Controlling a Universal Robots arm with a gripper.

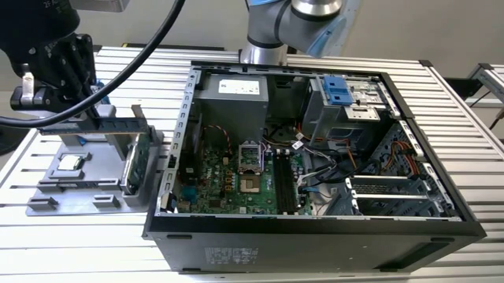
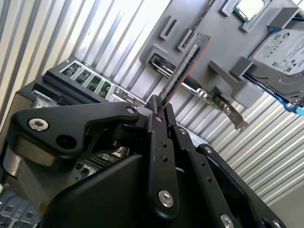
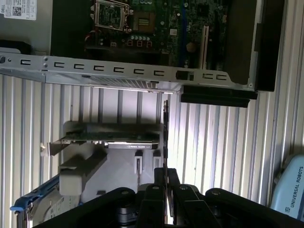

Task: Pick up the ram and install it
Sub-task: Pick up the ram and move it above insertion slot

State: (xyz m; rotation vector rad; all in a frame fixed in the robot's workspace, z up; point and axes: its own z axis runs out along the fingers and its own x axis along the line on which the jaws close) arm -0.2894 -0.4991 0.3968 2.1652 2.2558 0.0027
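Note:
My black gripper hangs over the grey parts tray at the exterior view's left, shut on the ram. The ram is a thin dark green stick with black chips, held level well above the tray. In both wrist views it shows edge-on, sticking straight out from the closed fingertips; the stick points past the tray toward the case wall. The open computer case lies to the exterior view's right of the tray, with the motherboard's memory slots exposed.
A green expansion card stands upright in the tray under the ram. A processor chip and a silver hard drive with blue rails also sit on the tray. Cables cross the case interior.

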